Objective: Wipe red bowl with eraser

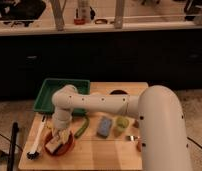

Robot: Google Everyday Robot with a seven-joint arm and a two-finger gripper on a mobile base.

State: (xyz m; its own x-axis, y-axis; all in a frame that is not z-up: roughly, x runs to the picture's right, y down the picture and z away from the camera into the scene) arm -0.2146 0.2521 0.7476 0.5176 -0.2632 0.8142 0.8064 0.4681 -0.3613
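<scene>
The red bowl (62, 146) sits at the front left of the wooden worktop (101, 150). The eraser (56, 144) lies in it, and the hand (59, 134) points down right above, at the eraser; whether it is spread or pinching, I cannot tell. A long-handled brush (38, 141) lies to the left, the green tray (49, 95) behind, a blue sponge (104, 126) to the right.
</scene>
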